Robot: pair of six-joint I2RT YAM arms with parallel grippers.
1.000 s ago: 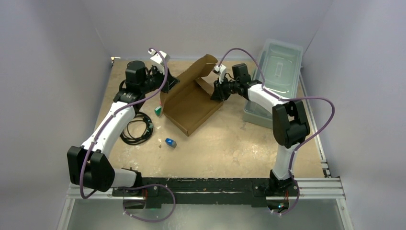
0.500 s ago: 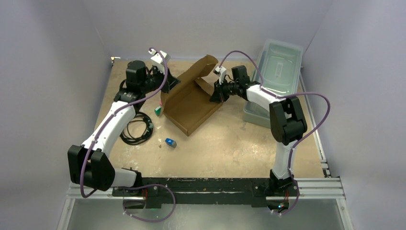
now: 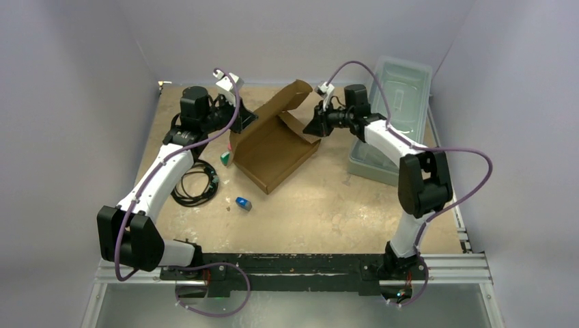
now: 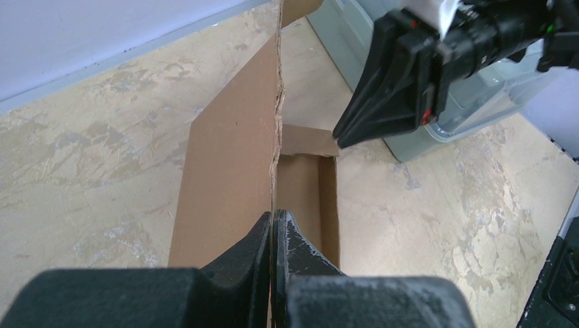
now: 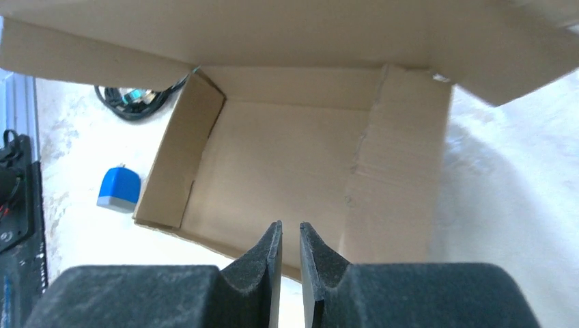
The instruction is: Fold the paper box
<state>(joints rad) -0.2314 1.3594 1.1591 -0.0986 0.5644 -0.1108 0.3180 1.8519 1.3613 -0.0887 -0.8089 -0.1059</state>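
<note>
The paper box [image 3: 273, 149] sat on the table [image 3: 328, 205] toward its far side, a little left of middle. It was half formed: a shallow brown tray set corner-on to the arms, with a big flap [image 3: 290, 96] standing up at its 12 o'clock end.

The left gripper [image 3: 240, 123] was at the box's 10 o'clock side. From its own wrist camera I could see the two fingers clenched tight on the thin edge of an upright cardboard panel, with no gap between them.

The right gripper [image 3: 312, 130] was over the box's 2 o'clock corner, pointing in at the tray. Its fingers [image 5: 272, 239] stood a narrow slit apart with nothing between them, and the open tray lay beyond the tips. From overhead I couldn't tell whether the tips touched the cardboard.

A clear plastic bin [image 3: 392, 96] with its lid on stood off at 3 o'clock from the box, against the right edge of the table, and the right forearm reached across its near corner.

A small blue block [image 3: 243, 203] lay on the table at 7 o'clock from the box, apart from it. A little green and red piece [image 3: 224, 158] sat just beside the box's 9 o'clock wall. A coil of black cable [image 3: 194, 183] lay at 8 o'clock, by the left arm.
</note>
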